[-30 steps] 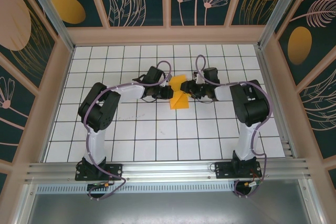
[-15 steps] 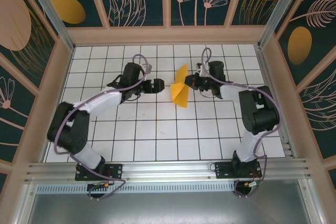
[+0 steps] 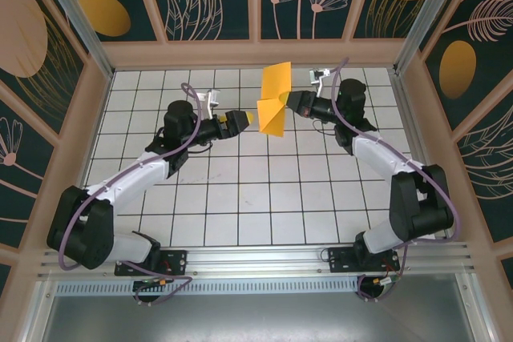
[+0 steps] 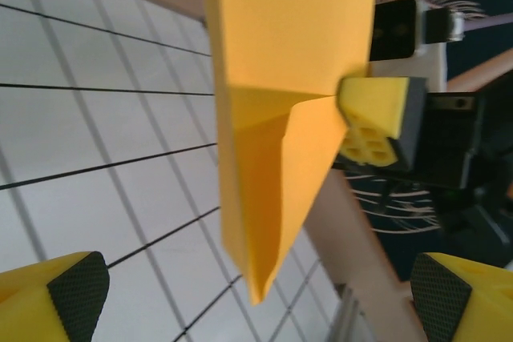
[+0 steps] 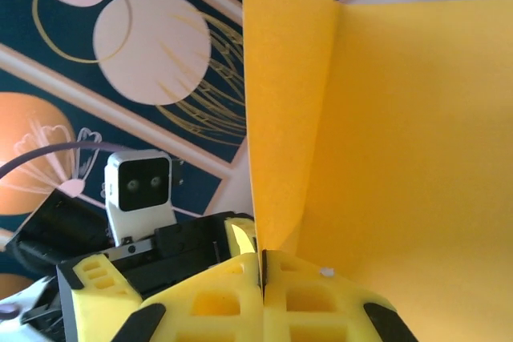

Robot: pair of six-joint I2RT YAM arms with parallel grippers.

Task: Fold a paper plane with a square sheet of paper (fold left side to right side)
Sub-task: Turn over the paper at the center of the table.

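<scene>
Right fingers [image 3: 294,102] pinching the paper plane [image 3: 271,118] at its centre fold, holding it aloft over the far bench [image 3: 240,198], left fingers [image 3: 239,119] hanging spread just beside; light, floppy, crushable, likely gripping best along layered crease

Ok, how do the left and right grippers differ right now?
The left gripper is open and empty; the right gripper is shut on the folded paper. The left gripper is apart from the paper, on its left; the right gripper holds it up off the table. Both are yellow-tipped and face the paper.
</scene>
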